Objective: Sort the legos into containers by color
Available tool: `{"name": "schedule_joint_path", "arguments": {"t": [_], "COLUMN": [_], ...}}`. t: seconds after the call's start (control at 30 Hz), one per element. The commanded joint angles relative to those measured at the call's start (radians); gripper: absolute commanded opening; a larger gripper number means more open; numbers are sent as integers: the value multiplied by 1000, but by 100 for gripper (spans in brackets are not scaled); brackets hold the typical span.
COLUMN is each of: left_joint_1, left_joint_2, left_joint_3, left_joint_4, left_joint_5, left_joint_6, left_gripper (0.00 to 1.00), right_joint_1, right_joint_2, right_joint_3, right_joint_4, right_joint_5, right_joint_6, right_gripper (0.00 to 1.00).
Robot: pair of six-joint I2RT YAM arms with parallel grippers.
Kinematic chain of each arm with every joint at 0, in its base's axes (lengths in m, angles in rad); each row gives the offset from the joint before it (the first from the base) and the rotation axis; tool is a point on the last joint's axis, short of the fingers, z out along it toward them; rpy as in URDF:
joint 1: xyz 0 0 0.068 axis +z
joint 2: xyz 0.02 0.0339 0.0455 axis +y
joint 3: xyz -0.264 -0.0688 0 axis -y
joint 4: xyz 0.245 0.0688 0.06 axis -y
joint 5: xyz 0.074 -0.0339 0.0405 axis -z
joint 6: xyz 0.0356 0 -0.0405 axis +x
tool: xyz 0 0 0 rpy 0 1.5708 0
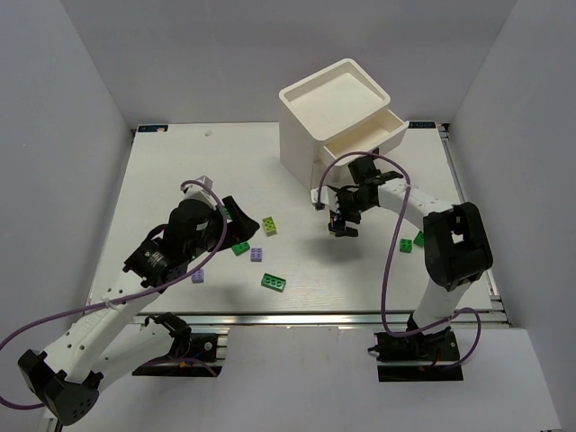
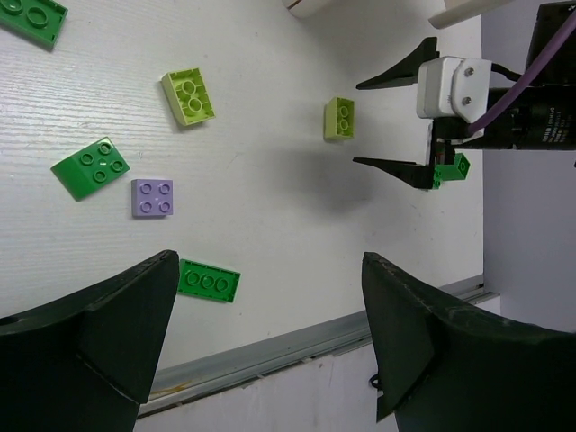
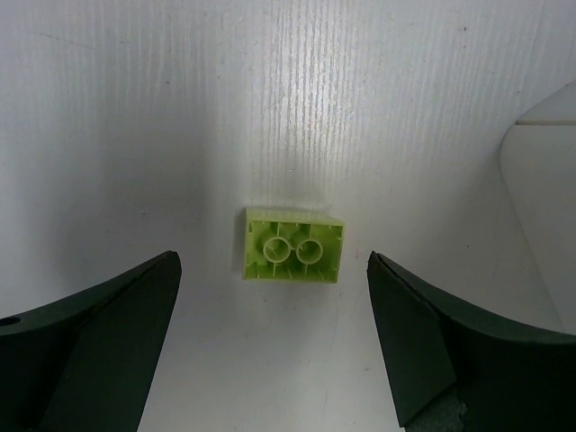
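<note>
A yellow-green lego [image 3: 294, 245] lies upside down on the table, just ahead of and between the spread fingers of my right gripper [image 3: 274, 290], which is open and hovers above it [image 1: 343, 225]. The left wrist view shows this brick [image 2: 339, 118] between the right gripper's fingers [image 2: 391, 165]. My left gripper [image 2: 270, 310] is open and empty, left of the middle [image 1: 234, 216]. Loose legos lie there: yellow-green [image 1: 269, 225], green [image 1: 241, 248], purple [image 1: 256, 255], green [image 1: 274, 283], purple [image 1: 198, 275]. The white chest [image 1: 306, 135] stands at the back right with one drawer [image 1: 364, 144] pulled open.
Two more green bricks [image 1: 412, 240] lie beside the right arm near the table's right edge. The chest's corner [image 3: 540, 207] shows close to the right gripper. Grey walls enclose the table on three sides. A metal rail [image 2: 297, 346] runs along the front edge.
</note>
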Motion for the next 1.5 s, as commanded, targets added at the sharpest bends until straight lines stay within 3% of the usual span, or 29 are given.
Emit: {"name": "schedule_joint_path", "arguments": {"t": [0.0, 0.47, 0.6, 0.67, 0.83, 1.0, 1.2, 1.27, 1.43, 1.47], "left_joint_1": [5, 5, 5, 5, 5, 5, 5, 5, 5, 5], "left_joint_2": [-19, -15, -15, -16, -12, 8, 108, 180, 318, 358], "left_joint_3": [-6, -8, -8, -9, -22, -29, -25, -13, 52, 64], "left_joint_4": [-5, -2, -1, -4, 10, 33, 47, 53, 70, 74], "left_joint_5": [-15, -9, -8, -6, 3, 18, 43, 51, 55, 60], "left_joint_6": [-9, -31, -35, -37, -41, -41, -34, -23, 18, 32], "left_gripper": [92, 92, 92, 92, 92, 92, 92, 92, 92, 92], "right_joint_1": [10, 21, 24, 22, 21, 22, 18, 16, 13, 12], "right_joint_2": [19, 96, 113, 116, 97, 24, -189, -284, -432, -447], "right_joint_3": [-8, 14, 20, 21, 11, -39, -39, -22, 73, 82], "right_joint_4": [46, 94, 78, 65, 28, -10, -168, -216, -135, -47], "right_joint_5": [32, 91, 86, 75, 34, -24, -194, -239, -239, -162], "right_joint_6": [29, 75, 55, 42, -1, -12, 12, 61, 346, 506], "right_gripper": [89, 89, 83, 76, 43, 20, 7, 6, 4, 2]}}
